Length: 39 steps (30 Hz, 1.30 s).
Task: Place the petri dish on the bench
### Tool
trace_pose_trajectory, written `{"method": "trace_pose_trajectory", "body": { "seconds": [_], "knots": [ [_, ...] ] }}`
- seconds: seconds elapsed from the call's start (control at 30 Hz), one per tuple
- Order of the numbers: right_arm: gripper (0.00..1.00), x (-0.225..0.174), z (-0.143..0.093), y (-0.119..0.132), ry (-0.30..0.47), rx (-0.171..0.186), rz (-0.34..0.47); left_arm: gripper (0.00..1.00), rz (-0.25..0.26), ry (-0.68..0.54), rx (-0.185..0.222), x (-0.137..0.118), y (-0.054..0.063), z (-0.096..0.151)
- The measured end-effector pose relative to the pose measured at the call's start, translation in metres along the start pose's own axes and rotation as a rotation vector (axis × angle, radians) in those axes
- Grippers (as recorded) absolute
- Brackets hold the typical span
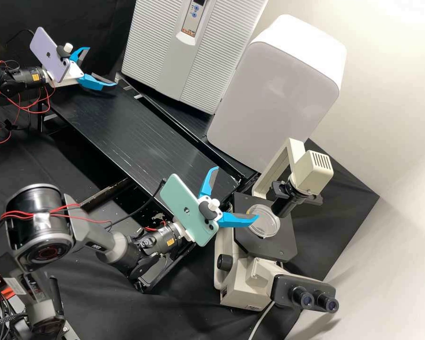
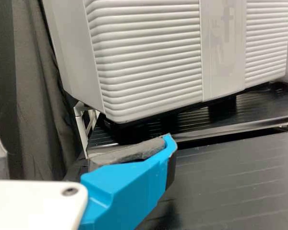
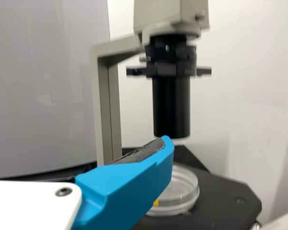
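Observation:
In the high view, the clear petri dish (image 1: 267, 224) lies on the dark stage of the microscope. My right gripper (image 1: 237, 192) stands open at the stage's left edge, one blue fingertip over the dish's rim. The right wrist view has the dish (image 3: 186, 197), with a small yellow mark, partly behind a finger of this gripper (image 3: 78, 139). At the far left end of the black bench (image 1: 127, 127), my left gripper (image 1: 102, 66) is open with nothing between its fingers. Bench surface (image 2: 230, 182) lies beside the left gripper (image 2: 80, 132) in its wrist view.
The microscope's black condenser tube (image 3: 172, 108) hangs above the stage, held by a beige arm (image 1: 279, 163). Its eyepieces (image 1: 316, 301) point to the lower right. A ribbed grey device (image 1: 189, 52) and a white rounded box (image 1: 278, 94) stand behind the bench.

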Motion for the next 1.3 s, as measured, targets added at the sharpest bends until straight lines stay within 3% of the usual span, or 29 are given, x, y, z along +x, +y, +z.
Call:
{"method": "trace_pose_trajectory", "body": {
  "seconds": [0.23, 0.67, 0.97, 1.13, 1.3],
  "knots": [
    [1.0, 0.003, 0.01, -0.006, -0.033, 0.006, -0.027, 1.0, 0.0, 0.0, 0.0, 0.0, 0.0, 0.0],
    [1.0, 0.0, 0.029, 0.005, -0.082, -0.009, 0.012, 1.0, 0.0, 0.0, 0.0, 0.0, 0.0, 0.0],
    [1.0, 0.012, 0.037, -0.008, -0.095, 0.008, -0.039, 1.0, 0.0, 0.0, 0.0, 0.0, 0.0, 0.0],
    [1.0, 0.02, 0.039, -0.023, -0.107, -0.009, -0.106, 1.0, 0.0, 0.0, 0.0, 0.0, 0.0, 0.0],
    [1.0, 0.022, 0.041, -0.025, -0.115, -0.022, -0.103, 1.0, 0.0, 0.0, 0.0, 0.0, 0.0, 0.0]
  ]
}}
